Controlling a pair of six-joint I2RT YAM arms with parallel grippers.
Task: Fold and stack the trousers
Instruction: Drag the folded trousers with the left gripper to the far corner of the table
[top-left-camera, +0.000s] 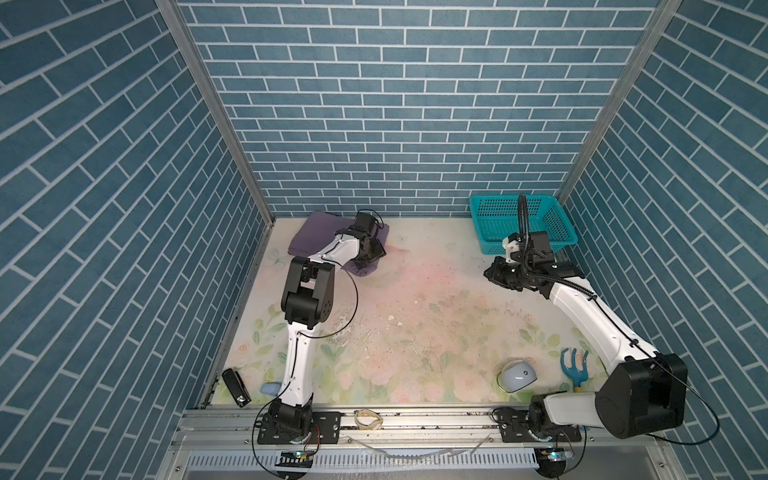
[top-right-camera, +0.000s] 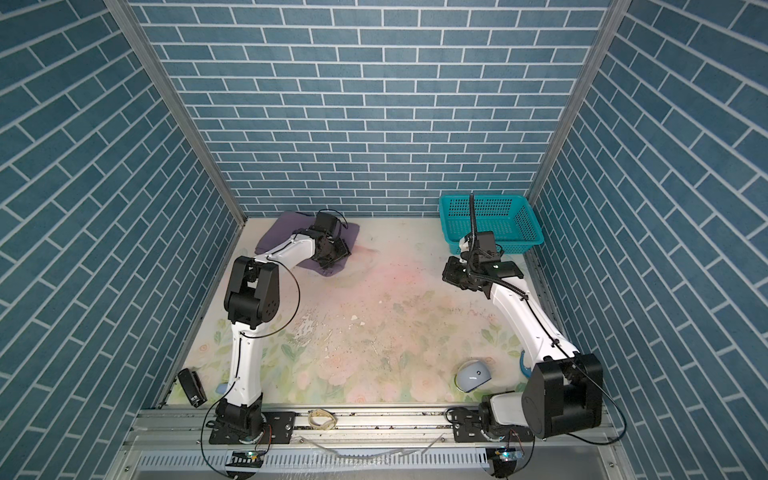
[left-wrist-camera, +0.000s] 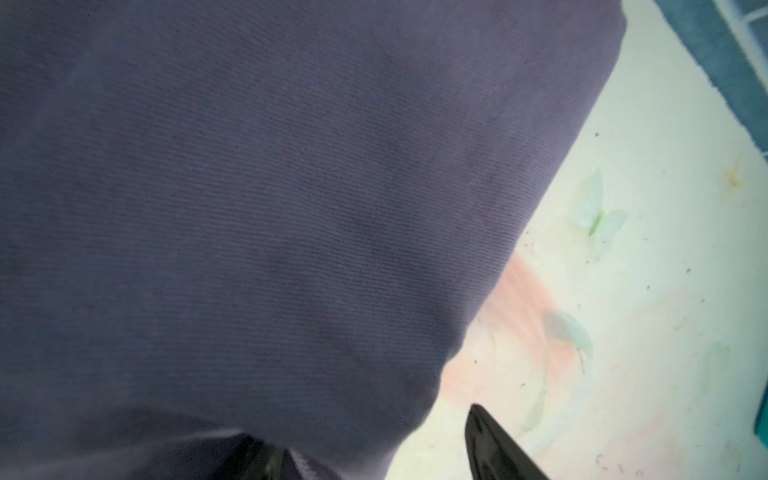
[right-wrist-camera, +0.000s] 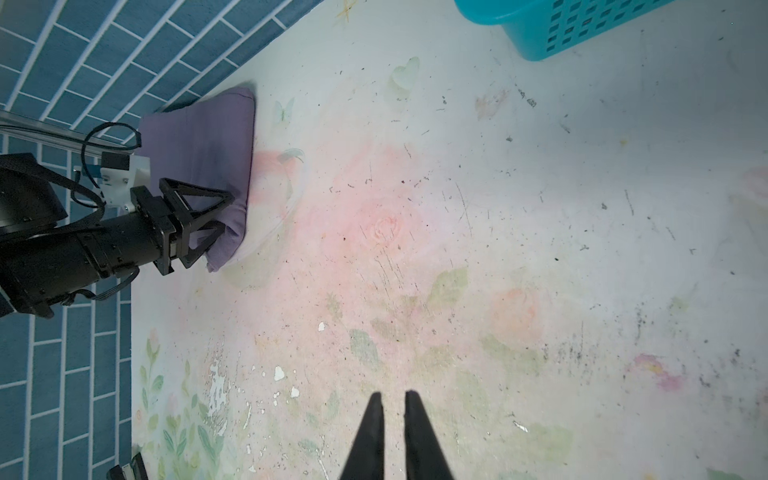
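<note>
Dusty-purple trousers (top-left-camera: 316, 232) lie folded at the table's (top-left-camera: 436, 291) far-left corner, the left gripper (right-wrist-camera: 227, 211) spread open over the bundle's edge (squaring it, I'd guess), while the right gripper (right-wrist-camera: 392, 395) hangs closed, empty, near the basket (top-left-camera: 498, 203).

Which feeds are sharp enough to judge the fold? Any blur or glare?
Left wrist view: too close, trousers fill most of it, blurred. Right wrist view: sharp, evenly lit, no glare. Both top views: sharp, but the left arm hides part of the trousers.
</note>
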